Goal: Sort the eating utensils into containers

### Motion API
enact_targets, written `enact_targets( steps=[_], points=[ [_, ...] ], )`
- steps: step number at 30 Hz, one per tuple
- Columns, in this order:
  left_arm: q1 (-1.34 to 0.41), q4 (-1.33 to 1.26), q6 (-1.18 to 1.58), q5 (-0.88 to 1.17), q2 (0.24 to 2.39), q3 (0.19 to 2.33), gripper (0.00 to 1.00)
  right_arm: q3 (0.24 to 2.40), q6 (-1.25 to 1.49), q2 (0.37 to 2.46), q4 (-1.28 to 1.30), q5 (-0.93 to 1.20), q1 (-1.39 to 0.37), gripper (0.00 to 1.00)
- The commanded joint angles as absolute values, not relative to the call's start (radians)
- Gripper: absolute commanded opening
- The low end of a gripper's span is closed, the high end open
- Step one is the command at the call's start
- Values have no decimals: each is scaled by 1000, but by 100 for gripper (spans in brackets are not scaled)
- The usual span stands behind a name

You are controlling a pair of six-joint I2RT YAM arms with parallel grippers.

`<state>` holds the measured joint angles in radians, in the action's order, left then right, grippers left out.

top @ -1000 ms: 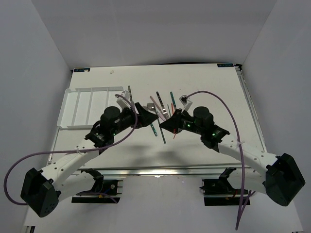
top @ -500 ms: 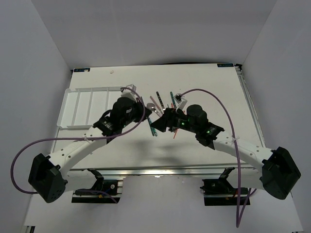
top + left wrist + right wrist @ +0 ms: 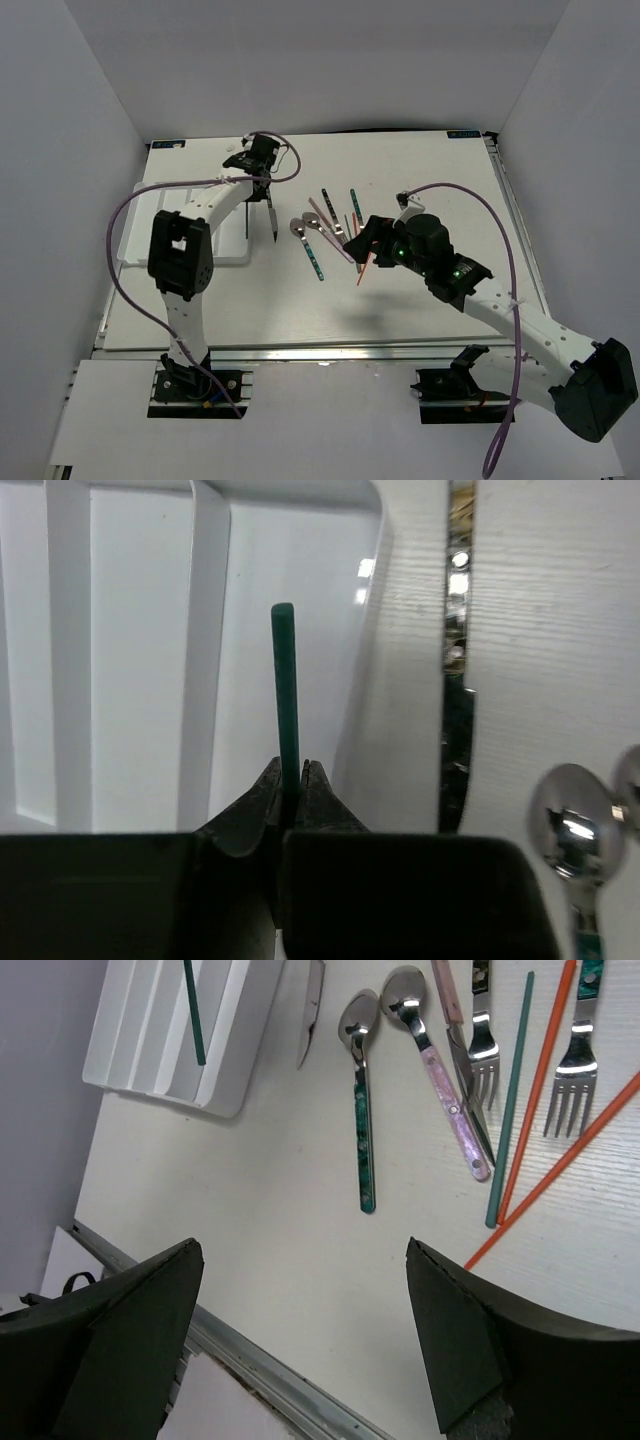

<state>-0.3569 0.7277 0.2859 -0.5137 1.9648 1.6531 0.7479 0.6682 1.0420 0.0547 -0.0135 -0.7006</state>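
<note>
The left gripper (image 3: 293,780) is shut tight on the near end of a green chopstick (image 3: 286,680). The stick pokes straight out ahead of the jaws, over the tray (image 3: 130,680). It is above the slot next to the tray's right wall. Right of the jaws, outside the tray, lie a knife (image 3: 460,630) and a teal spoon (image 3: 572,815).

The right gripper (image 3: 300,1290) is wide open and holds nothing. Ahead of its jaws lie the teal spoon, then a pink spoon (image 3: 405,1000), forks (image 3: 575,1070) and red chopsticks (image 3: 540,1080).

The stick is held only by its end, so it could tip. If the jaws let go while it is crooked, it might land across a rib or roll out onto the table. The things ahead of the right jaws lie close together, so grabbing one may push the others.

I see no words on the tray or the things. Two small stickers (image 3: 170,143) sit at the far table corners, too tiny to read.
</note>
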Motion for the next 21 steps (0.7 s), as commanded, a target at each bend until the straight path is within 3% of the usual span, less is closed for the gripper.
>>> enact_targets(
  steps=[1, 9, 14, 19, 20, 21],
  points=[
    [-333, 845, 180, -621, 2014, 1756, 0, 753, 614, 993, 110, -38, -695, 87],
    [-295, 831, 166, -660, 2098, 1754, 1, 736, 575, 982, 121, -38, -692, 89],
    [-296, 815, 189, -630, 2074, 1709, 57, 773, 565, 1040, 156, -66, -692, 89],
    [-295, 836, 210, -626, 1994, 1720, 73, 885, 592, 1218, 280, -191, -693, 89],
    [-295, 854, 230, -652, 1955, 1720, 93, 925, 606, 1248, 308, -263, -692, 89],
    [-295, 868, 244, -669, 1930, 1720, 98, 942, 617, 1302, 348, -293, -692, 89]
  ],
)
